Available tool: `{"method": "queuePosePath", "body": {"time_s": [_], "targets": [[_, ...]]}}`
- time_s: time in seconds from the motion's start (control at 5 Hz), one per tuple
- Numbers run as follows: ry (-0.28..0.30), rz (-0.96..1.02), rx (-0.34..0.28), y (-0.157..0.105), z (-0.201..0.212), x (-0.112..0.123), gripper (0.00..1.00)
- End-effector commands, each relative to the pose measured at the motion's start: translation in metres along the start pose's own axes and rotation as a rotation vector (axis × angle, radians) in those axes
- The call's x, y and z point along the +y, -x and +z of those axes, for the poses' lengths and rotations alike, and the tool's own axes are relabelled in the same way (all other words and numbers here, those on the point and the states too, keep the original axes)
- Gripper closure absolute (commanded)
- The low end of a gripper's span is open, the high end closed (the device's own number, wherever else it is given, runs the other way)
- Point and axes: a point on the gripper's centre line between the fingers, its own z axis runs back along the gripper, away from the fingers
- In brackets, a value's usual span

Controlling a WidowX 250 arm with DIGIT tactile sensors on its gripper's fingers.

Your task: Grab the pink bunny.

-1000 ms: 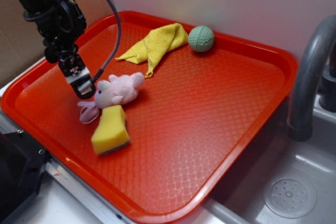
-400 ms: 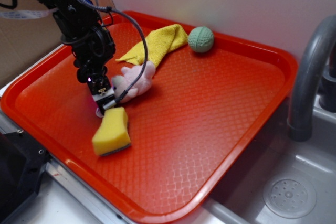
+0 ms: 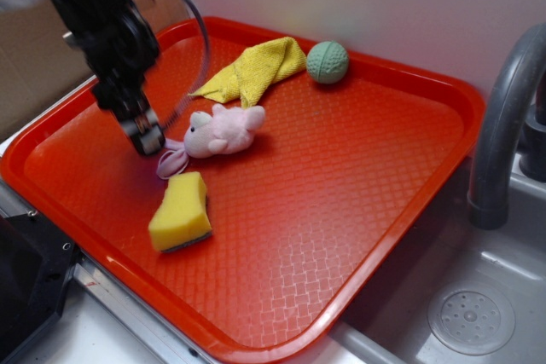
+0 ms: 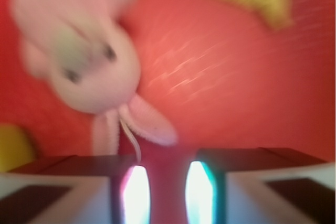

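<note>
Pink bunny (image 3: 223, 130) on its side, ungrasped

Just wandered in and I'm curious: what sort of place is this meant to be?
Probably a mock kitchen sink area. A grey faucet curves over a metal sink, and beside it an orange tray holds a yellow sponge.

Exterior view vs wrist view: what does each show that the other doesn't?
Exterior only: the green textured ball, the grey faucet, the steel sink, and the whole red plastic tray.
Wrist only: the gripper fingers from behind, a narrow gap between them, nothing in it, though blurred.
Both: the pale-pink plush bunny, the yellow cloth and the yellow sponge block.
</note>
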Motion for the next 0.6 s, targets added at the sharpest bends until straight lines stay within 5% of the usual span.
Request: {"method": "queuePosePath", "body": {"time_s": [0.0,0.2,0.4], "targets": [[-0.086,0.176,0.032,-0.031,0.097,-0.005,1.0],[-0.081,0.12,0.006,-0.033,0.1,-0.009,0.34],[-0.004,-0.034,-0.035,-0.043,0.063,-0.017,0.0]]}}
